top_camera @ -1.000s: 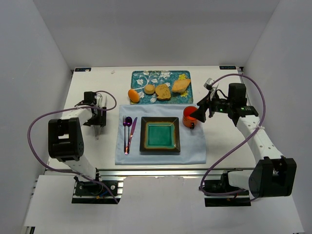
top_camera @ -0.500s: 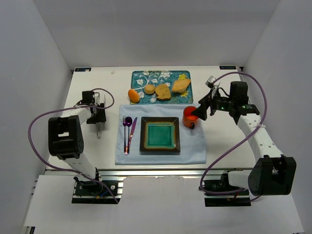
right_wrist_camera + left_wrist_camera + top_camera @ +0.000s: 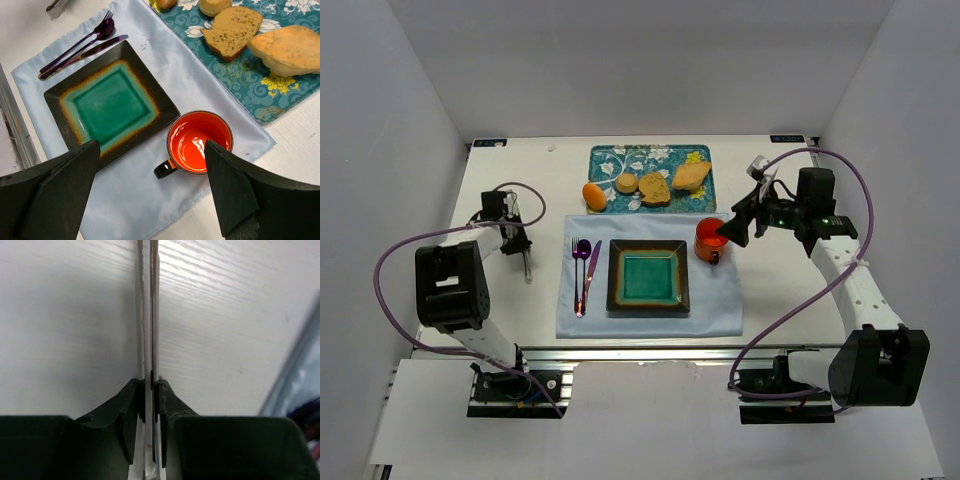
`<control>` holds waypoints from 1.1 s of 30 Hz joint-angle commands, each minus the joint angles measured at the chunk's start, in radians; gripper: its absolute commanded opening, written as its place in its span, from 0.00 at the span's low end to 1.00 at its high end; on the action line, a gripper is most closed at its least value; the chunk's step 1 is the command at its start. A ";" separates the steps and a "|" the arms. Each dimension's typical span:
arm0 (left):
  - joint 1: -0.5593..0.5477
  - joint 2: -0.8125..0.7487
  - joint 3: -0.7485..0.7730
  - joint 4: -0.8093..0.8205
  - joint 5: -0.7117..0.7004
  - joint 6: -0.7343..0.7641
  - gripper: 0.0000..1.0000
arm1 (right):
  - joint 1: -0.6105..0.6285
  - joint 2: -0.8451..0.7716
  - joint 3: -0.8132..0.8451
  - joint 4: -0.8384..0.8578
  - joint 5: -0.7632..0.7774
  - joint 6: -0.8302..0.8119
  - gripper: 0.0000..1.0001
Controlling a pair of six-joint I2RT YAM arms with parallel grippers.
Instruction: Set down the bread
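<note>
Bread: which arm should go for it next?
Left. The right fingers hang open by the mug, near the bread; the left fingers are far off, but shut on tongs for the bread.

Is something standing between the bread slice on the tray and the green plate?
Nothing visible stands between them. Only the flat blue cloth lies between the bread slice and the green plate. The orange mug stands to the right of the plate, off that line, below the open right hand.

I see a white table (image 3: 535, 300) boxed by plain white walls (image 3: 640, 70) on three sides, evenly lit, with an aluminium rail (image 3: 650, 352) along its near edge.
</note>
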 commanded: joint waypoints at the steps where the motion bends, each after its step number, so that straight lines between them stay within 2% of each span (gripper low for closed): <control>1: 0.003 -0.085 0.031 -0.044 0.194 -0.064 0.20 | -0.009 -0.038 0.007 0.002 -0.024 -0.012 0.89; 6: -0.055 -0.162 0.132 -0.113 0.395 -0.169 0.24 | -0.014 -0.046 0.004 0.022 -0.031 0.002 0.89; 13: -0.150 -0.211 0.238 -0.168 0.492 -0.189 0.33 | -0.020 -0.060 -0.008 0.034 -0.042 0.010 0.89; 17: -0.181 -0.174 0.308 -0.202 0.495 -0.179 0.40 | -0.020 -0.067 -0.027 0.042 -0.048 0.017 0.89; 22: -0.253 -0.075 0.429 -0.240 0.458 -0.160 0.46 | -0.022 -0.083 -0.037 0.049 -0.048 0.024 0.89; 33: -0.362 0.146 0.701 -0.386 0.345 -0.101 0.49 | -0.034 -0.112 -0.068 0.048 -0.053 0.022 0.89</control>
